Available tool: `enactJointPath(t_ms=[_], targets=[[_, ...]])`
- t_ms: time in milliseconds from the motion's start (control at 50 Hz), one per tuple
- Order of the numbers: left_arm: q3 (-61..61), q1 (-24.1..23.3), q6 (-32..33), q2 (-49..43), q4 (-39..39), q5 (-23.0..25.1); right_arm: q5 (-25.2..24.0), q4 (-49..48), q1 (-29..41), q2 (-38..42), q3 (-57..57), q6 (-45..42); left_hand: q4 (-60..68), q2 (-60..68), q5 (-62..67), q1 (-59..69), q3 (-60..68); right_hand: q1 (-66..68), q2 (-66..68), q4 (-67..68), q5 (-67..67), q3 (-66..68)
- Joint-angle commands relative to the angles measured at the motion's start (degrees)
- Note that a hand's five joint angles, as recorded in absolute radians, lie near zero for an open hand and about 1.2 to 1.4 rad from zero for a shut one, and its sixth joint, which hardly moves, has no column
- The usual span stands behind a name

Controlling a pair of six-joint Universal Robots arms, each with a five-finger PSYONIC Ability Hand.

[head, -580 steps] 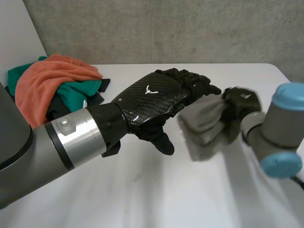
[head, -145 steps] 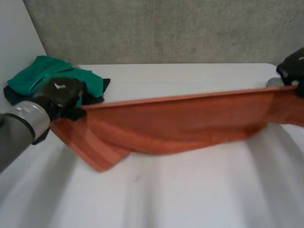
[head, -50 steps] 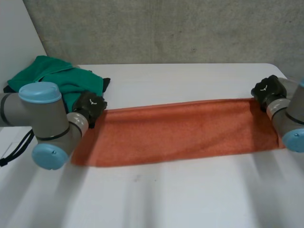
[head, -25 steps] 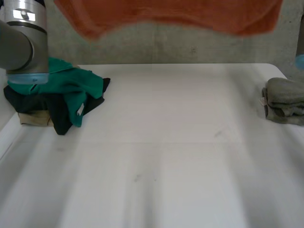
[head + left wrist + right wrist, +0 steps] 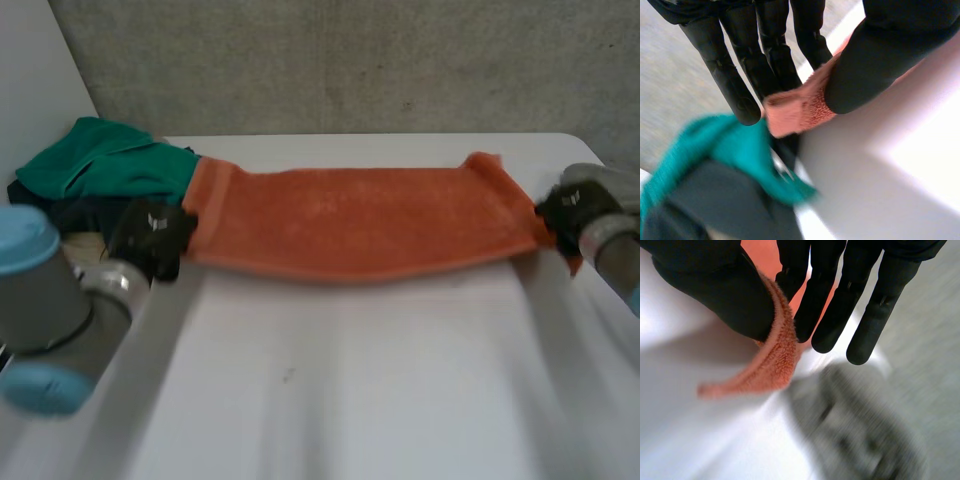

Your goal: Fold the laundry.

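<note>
An orange towel point(image 5: 360, 222) stretches across the back of the white table point(image 5: 350, 390), its long front edge sagging a little. My left hand point(image 5: 152, 238) holds its left end, thumb pinching the towel's corner point(image 5: 799, 106) against straight fingers point(image 5: 735, 75). At the far right my right hand point(image 5: 576, 213) grips the other end, where the thumb point(image 5: 720, 285) presses the orange edge point(image 5: 775, 360) against the fingers.
A heap of green and dark laundry point(image 5: 95, 175) lies at the back left, just behind my left hand. A folded grey cloth point(image 5: 860, 430) sits at the table's right edge under my right hand. The wall stands close behind the table.
Half a second ago the towel was swung up high above the table; now it is back down, stretched low between both hands, further back than a second ago.
</note>
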Motion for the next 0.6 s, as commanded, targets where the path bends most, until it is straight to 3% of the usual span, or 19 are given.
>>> enactJointPath(t_ms=[20,100,160,240,420,500,600], targets=[[-16.58,0.28,13.12,15.87,-13.92,-0.22,0.54,16.8,-5.68,-13.34,13.84,-13.42,11.02,11.35,11.63,14.22,11.63,15.7,12.73,11.37,10.62,12.1],[-20.45,1.95,16.99,20.54,-25.24,0.04,-0.24,19.98,-10.08,-20.37,20.27,-25.0,11.02,11.35,11.63,14.22,11.63,15.7,12.73,11.37,10.62,12.1],[-19.67,2.39,17.18,20.19,-27.29,0.13,-0.69,17.61,-10.7,-20.65,20.81,-26.36,11.02,11.35,11.63,14.22,11.63,15.7,12.73,11.37,10.62,12.1],[-14.93,2.22,16.83,15.55,-23.09,0.13,-0.77,11.99,-10.44,-20.39,19.67,-25.04,11.02,11.35,11.63,14.22,11.63,15.7,12.73,11.37,10.62,12.1],[1.66,1.25,15.25,1.24,-4.57,-0.04,-0.6,-8.2,-3.16,-7.05,9.58,-19.85,11.02,11.35,11.63,14.22,11.63,15.7,12.73,11.37,10.62,12.1],[10.18,0.64,14.8,-5.79,0.02,-0.39,-0.69,-14.29,-1.74,-1.68,4.56,-19.94,11.02,11.35,11.63,14.22,11.63,15.7,12.73,11.37,10.62,12.1],[21.54,-1.03,15.15,-14.87,0.3,-0.48,-0.25,-18.08,-0.86,6.84,-4.58,-19.5,11.02,11.35,11.63,14.22,11.63,15.7,12.73,11.37,10.62,12.1]])
